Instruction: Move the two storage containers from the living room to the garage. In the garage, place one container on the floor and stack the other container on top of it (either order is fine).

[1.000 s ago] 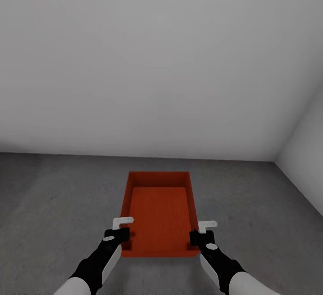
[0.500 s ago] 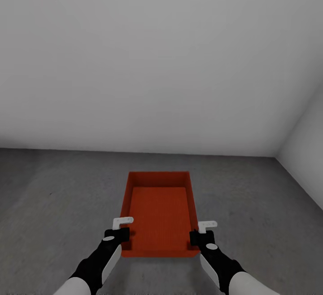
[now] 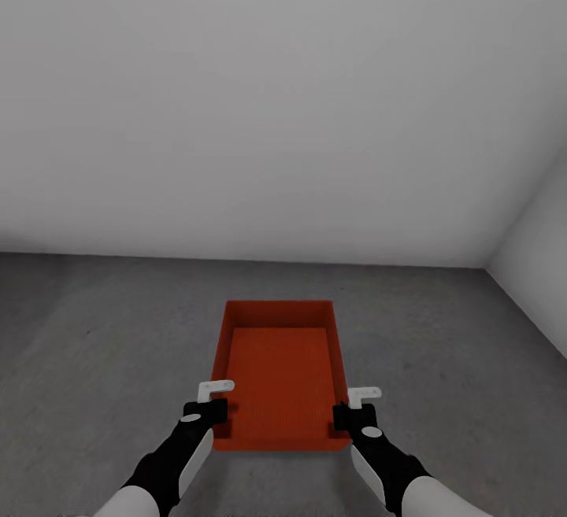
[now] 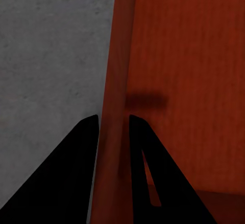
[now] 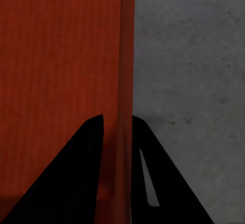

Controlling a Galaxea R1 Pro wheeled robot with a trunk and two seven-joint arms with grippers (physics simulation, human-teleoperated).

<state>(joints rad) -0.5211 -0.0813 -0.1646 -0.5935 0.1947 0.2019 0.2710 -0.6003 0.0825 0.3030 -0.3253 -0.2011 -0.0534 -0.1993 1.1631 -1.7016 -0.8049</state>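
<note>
Red-orange container (image 3: 279, 375) over grey floor (image 3: 94, 344), pale walls (image 3: 276, 108) ahead.

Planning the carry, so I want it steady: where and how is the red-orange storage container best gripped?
By its two long side walls near your end, from above. The storage container is open-topped with thin upright walls, so each wall fits between fingers, as the left gripper and right gripper do.

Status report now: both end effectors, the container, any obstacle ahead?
Left end effector shut on container left wall. Right end effector shut on right wall. Container over grey floor; nothing in the way.
</note>
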